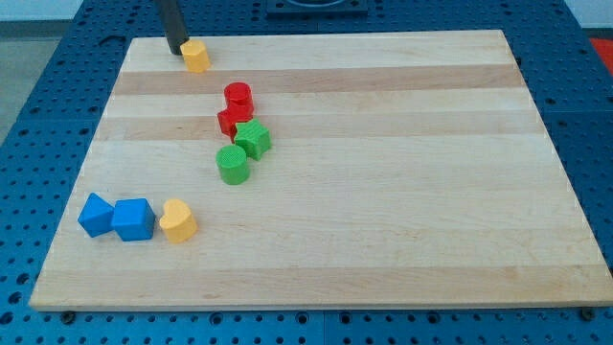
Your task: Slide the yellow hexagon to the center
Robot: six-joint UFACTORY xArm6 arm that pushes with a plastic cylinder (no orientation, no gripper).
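While my tip (178, 51) sits upper left of frame, touching yellow hexagon (195, 56) on its left, board centre lies lower right; no fingers on rod, so nothing spread or pinching.

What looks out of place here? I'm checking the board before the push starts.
Nothing is damaged or spilled. Only the yellow hexagon stands out, alone near the wooden board's top-left edge, my tip against its left side.

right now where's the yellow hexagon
The yellow hexagon sits near the board's top-left edge in the camera view, just right of my tip, well above the red cylinder.
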